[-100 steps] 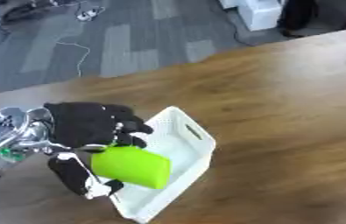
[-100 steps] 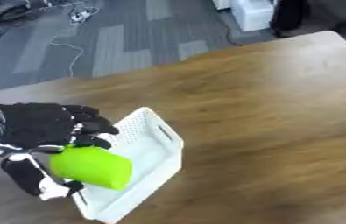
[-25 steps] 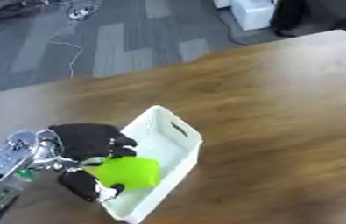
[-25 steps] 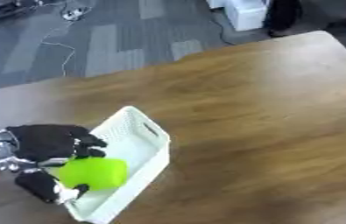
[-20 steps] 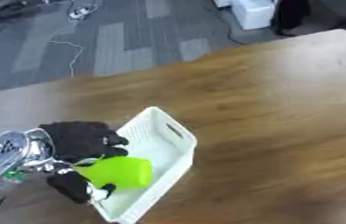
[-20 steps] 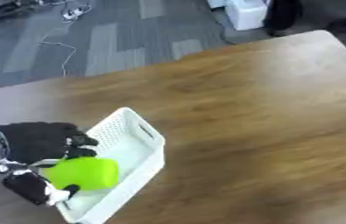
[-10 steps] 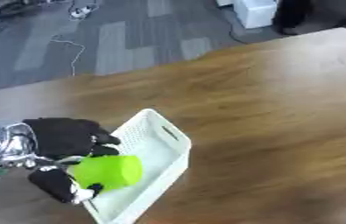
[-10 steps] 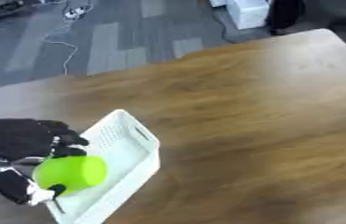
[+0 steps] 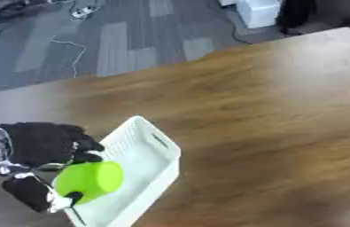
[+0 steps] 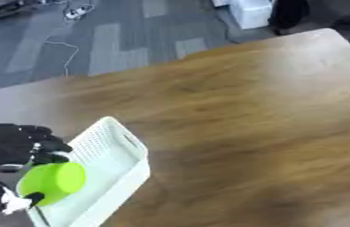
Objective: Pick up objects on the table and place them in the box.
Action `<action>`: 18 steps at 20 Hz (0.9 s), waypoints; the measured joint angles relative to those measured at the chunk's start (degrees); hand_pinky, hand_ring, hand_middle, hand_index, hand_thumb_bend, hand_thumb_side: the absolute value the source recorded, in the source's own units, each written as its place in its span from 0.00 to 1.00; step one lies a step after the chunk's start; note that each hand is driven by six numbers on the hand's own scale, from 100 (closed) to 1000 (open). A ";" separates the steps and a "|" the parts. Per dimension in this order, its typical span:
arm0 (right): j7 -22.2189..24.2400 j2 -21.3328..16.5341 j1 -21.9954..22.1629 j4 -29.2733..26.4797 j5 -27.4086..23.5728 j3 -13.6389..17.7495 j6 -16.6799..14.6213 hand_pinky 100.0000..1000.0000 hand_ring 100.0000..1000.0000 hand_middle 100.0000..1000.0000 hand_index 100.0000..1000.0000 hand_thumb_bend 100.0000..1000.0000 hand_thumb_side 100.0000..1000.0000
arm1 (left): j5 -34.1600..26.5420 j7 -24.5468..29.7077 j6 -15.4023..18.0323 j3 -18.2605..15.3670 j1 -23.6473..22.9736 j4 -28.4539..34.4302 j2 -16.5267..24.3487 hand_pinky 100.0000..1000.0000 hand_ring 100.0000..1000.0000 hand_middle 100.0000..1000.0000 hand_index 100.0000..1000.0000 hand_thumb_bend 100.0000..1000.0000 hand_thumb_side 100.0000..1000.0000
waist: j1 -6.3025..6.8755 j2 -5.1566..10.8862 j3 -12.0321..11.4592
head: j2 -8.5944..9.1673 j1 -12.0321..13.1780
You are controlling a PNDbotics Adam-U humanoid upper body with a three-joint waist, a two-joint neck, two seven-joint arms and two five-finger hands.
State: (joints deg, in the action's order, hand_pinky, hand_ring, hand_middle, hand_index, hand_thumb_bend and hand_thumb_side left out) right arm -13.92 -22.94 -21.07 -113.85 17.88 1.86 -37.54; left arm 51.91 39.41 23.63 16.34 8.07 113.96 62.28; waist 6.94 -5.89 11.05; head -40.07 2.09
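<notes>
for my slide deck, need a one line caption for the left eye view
Robot's left hand holds a green cylinder over the white basket on a wooden table.

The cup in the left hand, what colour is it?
Bright lime green cup; clearest in the left eye view.

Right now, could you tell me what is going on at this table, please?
The robot's left hand is holding a bright green cup-shaped object over the near end of a white box that stands on the wooden table. Its fingers are curled round the object, which has not been let go. The right hand is not in view, and no other loose objects show on the table.
</notes>
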 measured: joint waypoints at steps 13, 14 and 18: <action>-0.47 -0.93 1.46 0.00 1.12 0.00 0.44 0.28 0.41 0.43 0.52 0.16 1.00 | 3.70 -12.27 -3.94 -7.66 -7.07 0.16 2.67 1.00 1.00 1.00 1.00 0.29 1.00 | -0.06 0.39 -1.63 | -0.05 -1.65; -0.51 -0.93 1.46 0.00 1.19 0.00 0.47 0.28 0.41 0.43 0.52 0.16 1.00 | 2.59 -15.53 -4.20 -8.17 -6.70 0.16 2.28 1.00 1.00 1.00 1.00 0.24 1.00 | -0.07 0.39 -1.62 | -0.05 -1.66; -0.54 -0.93 1.46 0.00 1.26 0.00 0.48 0.28 0.41 0.43 0.52 0.16 1.00 | -2.46 -23.98 -4.85 -10.51 -6.15 0.16 1.18 1.00 1.00 1.00 1.00 0.22 1.00 | -0.09 0.39 -1.59 | -0.05 -1.67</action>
State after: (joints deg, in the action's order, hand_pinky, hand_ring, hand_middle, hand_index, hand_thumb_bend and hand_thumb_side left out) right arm -14.46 -23.87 -19.61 -113.85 19.14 1.85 -37.06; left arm 49.46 15.42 18.78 5.83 1.91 114.12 63.46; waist 6.85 -5.49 9.45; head -40.12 0.41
